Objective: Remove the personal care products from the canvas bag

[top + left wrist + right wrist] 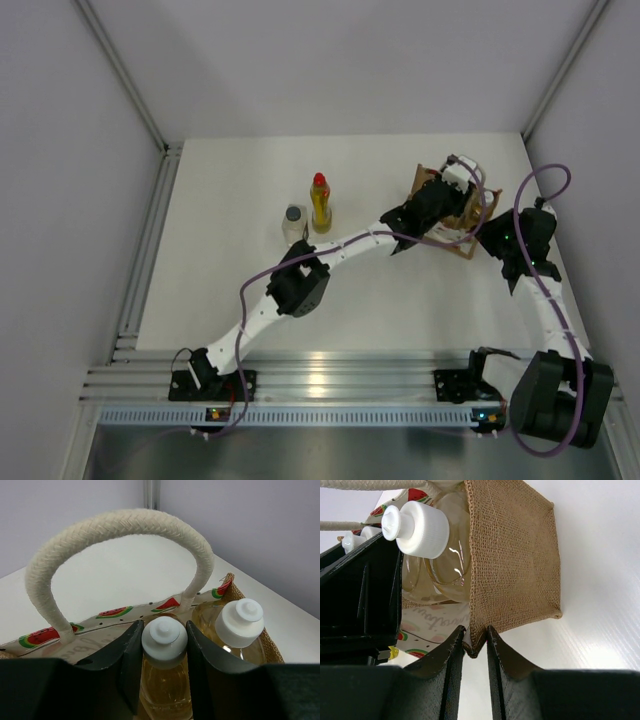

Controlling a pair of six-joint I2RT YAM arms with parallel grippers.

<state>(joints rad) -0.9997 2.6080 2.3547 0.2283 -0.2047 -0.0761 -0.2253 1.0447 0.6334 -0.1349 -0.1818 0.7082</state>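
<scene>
Gripping the white cap (pixel 164 636) of one amber bottle (pixel 165 690) with the left end effector (pixel 164 645), fingers shut snug on either side, down inside the canvas bag (pixel 515 555). Pinching the bag's burlap corner with the right end effector (pixel 475 641), almost closed on the fabric, presumably to steady it. Judging the bottles light, rigid and smooth-sided, so slippery lower down; best taken at the ribbed cap or neck and drawn straight up. Bag soft, liable to lift along. Counting four bottles: two amber in the bag, the second amber bottle (pixel 240 630) just beside the gripped one; a yellow bottle (pixel 320 205) and a clear bottle (pixel 294 224) upright on the bench (pixel 220 280), well left of the bag. One bag.
</scene>
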